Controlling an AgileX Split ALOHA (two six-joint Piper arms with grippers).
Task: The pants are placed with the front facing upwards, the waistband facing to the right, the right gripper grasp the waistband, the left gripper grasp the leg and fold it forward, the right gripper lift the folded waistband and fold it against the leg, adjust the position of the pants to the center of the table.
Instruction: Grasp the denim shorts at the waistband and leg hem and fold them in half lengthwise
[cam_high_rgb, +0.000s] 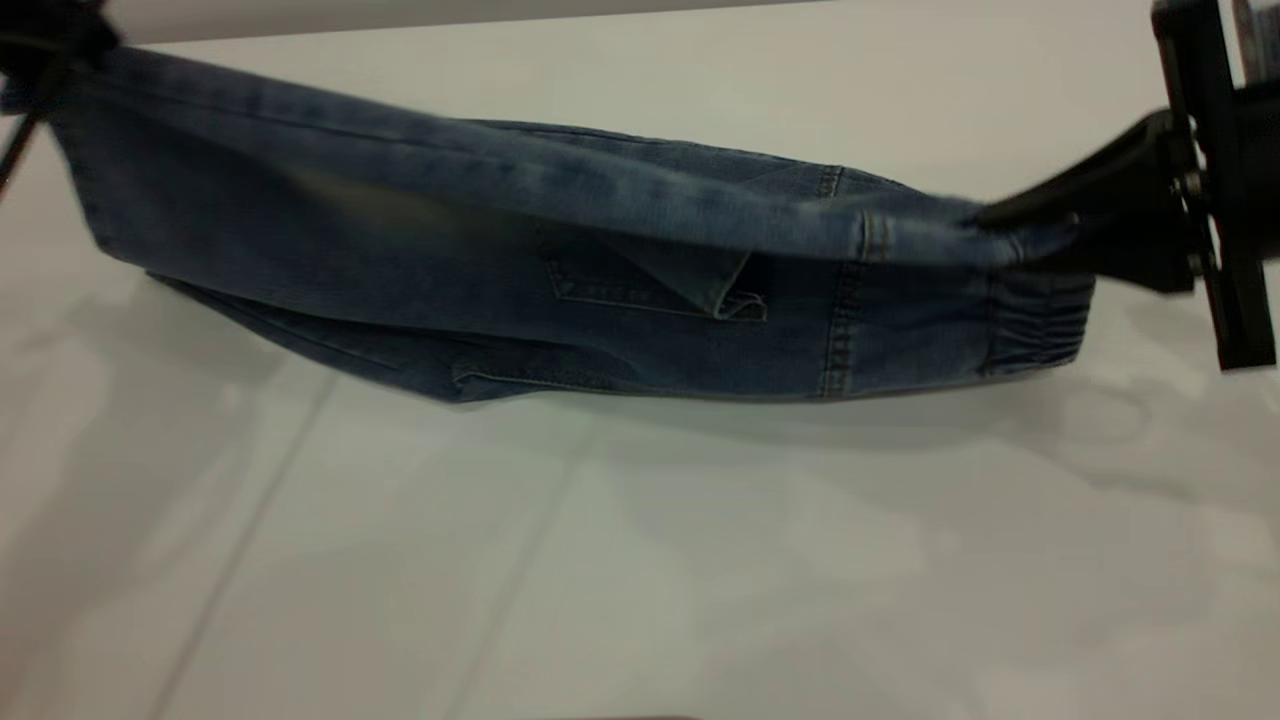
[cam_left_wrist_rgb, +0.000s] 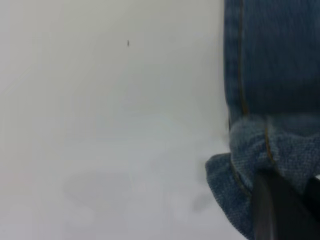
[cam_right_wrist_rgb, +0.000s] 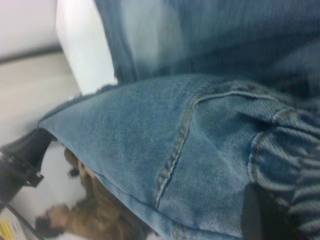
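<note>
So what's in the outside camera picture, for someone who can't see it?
Blue pants hang stretched above a white table. The right pincer grips the waistband, and the left pincer holds the leg end.

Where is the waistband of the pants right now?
In the exterior view the waistband is at the pants' right end, pinched by the right gripper and lifted above the table.
</note>
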